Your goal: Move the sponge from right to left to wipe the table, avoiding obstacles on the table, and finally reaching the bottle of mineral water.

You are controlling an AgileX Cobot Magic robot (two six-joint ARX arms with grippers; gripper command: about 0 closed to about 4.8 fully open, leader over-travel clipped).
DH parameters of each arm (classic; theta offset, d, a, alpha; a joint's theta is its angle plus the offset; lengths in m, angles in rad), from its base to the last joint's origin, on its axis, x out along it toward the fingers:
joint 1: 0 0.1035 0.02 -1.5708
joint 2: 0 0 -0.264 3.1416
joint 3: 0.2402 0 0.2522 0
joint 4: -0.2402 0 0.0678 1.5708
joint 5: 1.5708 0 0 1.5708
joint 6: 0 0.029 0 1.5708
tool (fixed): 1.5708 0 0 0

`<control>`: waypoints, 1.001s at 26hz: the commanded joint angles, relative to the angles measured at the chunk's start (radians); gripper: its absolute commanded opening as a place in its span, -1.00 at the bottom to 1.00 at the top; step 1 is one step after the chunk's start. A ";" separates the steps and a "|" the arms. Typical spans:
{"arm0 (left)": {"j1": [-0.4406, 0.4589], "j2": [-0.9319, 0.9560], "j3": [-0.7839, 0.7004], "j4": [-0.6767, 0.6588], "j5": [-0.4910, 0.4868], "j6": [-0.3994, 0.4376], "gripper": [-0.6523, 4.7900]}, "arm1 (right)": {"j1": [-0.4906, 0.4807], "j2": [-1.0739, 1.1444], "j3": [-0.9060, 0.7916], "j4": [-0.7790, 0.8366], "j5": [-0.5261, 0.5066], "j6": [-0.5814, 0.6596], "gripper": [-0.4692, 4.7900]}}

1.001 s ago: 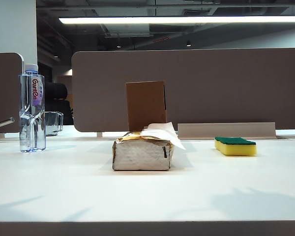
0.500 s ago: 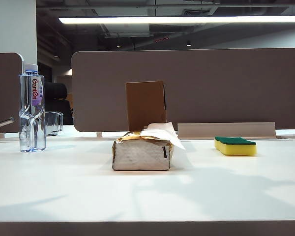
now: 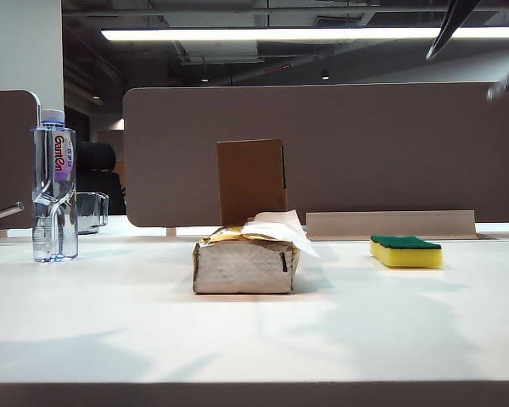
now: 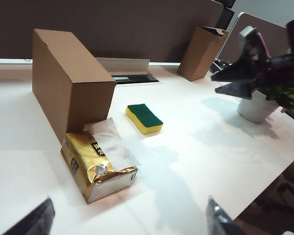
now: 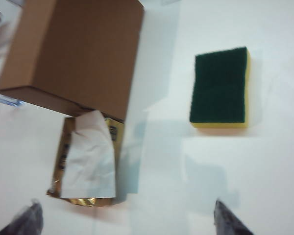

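1. On the right of the white surface (image 3: 110, 322) lies the sponge (image 3: 405, 251), flat, green side up, untouched; its long axis runs front to back in the exterior view.
2. Step in hand: approach. Right gripper (image 5: 125, 218) hangs above it, fingers wide, empty; next, descend and close.
3. Left gripper (image 4: 130, 220): fingers wide, empty.
4. Leftward: tissue pack (image 3: 244, 264), cardboard box (image 3: 251, 181), then bottle (image 3: 54, 186).

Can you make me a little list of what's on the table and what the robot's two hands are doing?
sponge: yellow foam block with green top, right side of the white table, untouched
obstacles: silvery tissue pack with gold top in the middle, upright brown cardboard box behind it
goal: clear plastic water bottle with white cap, far left
left gripper: open, empty
right gripper: fingers apart, above the sponge, empty
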 commanded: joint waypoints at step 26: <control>0.000 0.052 0.008 0.011 0.075 0.076 0.71 | -0.024 0.634 0.230 0.146 0.052 -0.080 0.85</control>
